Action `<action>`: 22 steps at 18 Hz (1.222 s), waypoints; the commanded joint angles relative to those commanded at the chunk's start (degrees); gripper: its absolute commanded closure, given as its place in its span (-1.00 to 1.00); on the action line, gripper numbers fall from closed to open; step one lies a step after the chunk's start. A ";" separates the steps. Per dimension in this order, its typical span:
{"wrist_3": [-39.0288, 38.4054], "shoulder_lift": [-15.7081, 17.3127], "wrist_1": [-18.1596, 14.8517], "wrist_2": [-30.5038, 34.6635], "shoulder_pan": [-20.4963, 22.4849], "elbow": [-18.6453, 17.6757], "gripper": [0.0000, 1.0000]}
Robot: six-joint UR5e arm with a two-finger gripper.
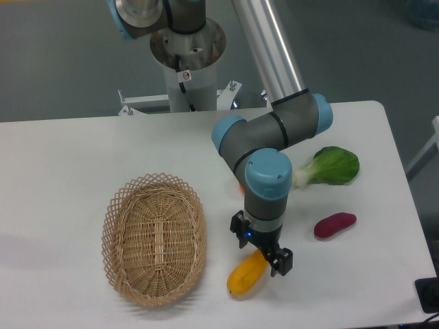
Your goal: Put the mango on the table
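Note:
The mango [245, 277] is an elongated yellow-orange fruit lying on the white table [68, 157], just right of the wicker basket. My gripper [263, 259] points down over the mango's upper right end, one finger on each side of it. The fingers look close to the fruit, but they do not press on it. The mango's lower end rests on the tabletop.
An oval woven wicker basket [155, 236] stands left of the mango. A purple sweet potato [335, 225] lies to the right. A green leafy vegetable [333, 166] lies behind it. A bit of orange [241, 185] shows behind the arm.

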 joint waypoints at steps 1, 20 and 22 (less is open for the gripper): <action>0.00 0.44 -0.44 0.00 0.35 0.88 -1.00; 19.68 10.81 -31.11 -1.14 15.12 13.10 -1.00; 21.52 10.90 -31.82 -1.23 16.35 13.10 -1.00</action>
